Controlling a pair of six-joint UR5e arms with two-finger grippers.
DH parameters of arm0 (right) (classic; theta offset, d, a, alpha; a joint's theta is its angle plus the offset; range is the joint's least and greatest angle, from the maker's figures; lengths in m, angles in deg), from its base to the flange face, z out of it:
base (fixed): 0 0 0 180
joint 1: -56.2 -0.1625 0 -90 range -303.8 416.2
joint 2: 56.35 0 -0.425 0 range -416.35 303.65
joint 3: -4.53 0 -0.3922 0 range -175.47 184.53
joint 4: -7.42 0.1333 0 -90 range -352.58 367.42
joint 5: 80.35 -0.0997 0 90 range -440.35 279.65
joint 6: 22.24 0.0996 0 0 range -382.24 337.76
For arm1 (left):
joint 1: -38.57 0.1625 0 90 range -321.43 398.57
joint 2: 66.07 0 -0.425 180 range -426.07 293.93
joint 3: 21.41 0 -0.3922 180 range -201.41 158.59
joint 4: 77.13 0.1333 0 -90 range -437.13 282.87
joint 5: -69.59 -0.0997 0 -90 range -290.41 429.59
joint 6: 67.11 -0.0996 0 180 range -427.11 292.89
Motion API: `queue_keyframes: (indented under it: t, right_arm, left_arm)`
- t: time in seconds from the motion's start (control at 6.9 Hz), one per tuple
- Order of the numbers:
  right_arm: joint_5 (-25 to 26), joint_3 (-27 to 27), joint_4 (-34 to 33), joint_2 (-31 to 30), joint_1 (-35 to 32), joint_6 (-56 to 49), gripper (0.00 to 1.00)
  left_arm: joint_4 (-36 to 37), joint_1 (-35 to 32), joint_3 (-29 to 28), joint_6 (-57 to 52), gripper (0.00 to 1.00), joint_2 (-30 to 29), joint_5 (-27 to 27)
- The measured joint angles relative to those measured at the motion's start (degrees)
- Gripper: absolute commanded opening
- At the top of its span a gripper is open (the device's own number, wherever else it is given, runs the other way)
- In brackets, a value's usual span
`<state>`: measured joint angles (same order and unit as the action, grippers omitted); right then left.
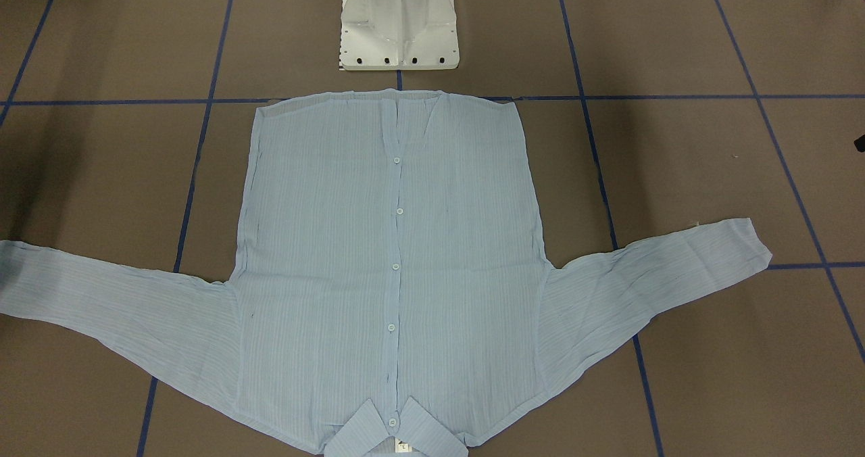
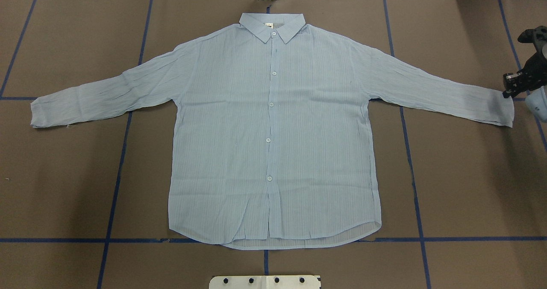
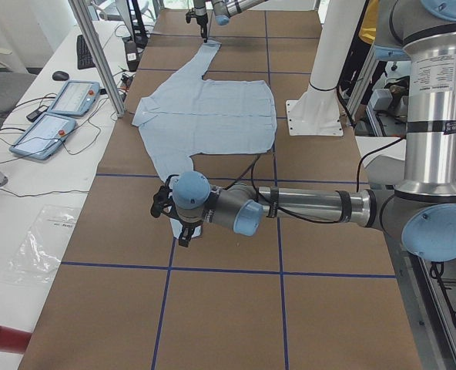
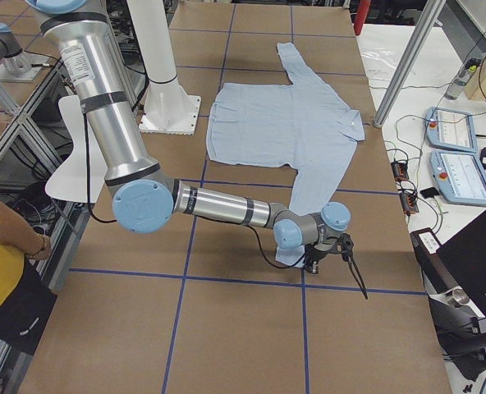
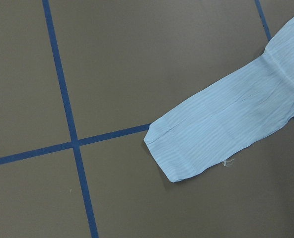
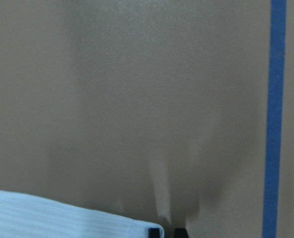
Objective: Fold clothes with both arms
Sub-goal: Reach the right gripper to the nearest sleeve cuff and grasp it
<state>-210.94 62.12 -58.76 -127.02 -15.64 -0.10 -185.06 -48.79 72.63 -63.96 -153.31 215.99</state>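
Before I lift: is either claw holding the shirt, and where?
Not yet. The right claw sits at the shirt's right cuff corner, still closing; the left claw hangs above the flat left cuff.

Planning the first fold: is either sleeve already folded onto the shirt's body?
No, the shirt lies flat, both sleeves spread outward on the table.

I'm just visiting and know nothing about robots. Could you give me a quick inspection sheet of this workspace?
surface: brown table cover, flat, with a blue tape grid.
job's things: light blue shirt lies flat, buttoned, sleeves spread.
clutter: a pale thread beside the left cuff.
grippers: right gripper at the end of the right cuff; left gripper near the left cuff; the right is closing, the left is open.
cables: black cable runs down the right arm.
surroundings: white bench with two control tablets; a person in yellow.
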Motion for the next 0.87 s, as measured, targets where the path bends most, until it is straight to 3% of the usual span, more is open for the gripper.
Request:
queue_keyframes:
  t: [0.44,0.87]
  right_arm:
    - [-3.2,3.5,0.0,0.5,-0.1,4.8,0.00]
    - [-10.4,15.8,-0.1,-0.7,2.0,18.9,0.00]
  left_arm:
    - [0.0,0.0,-0.1,0.0,1.00,0.1,-0.9]
    - [0.0,0.0,0.4,0.2,1.00,-0.2,-1.1]
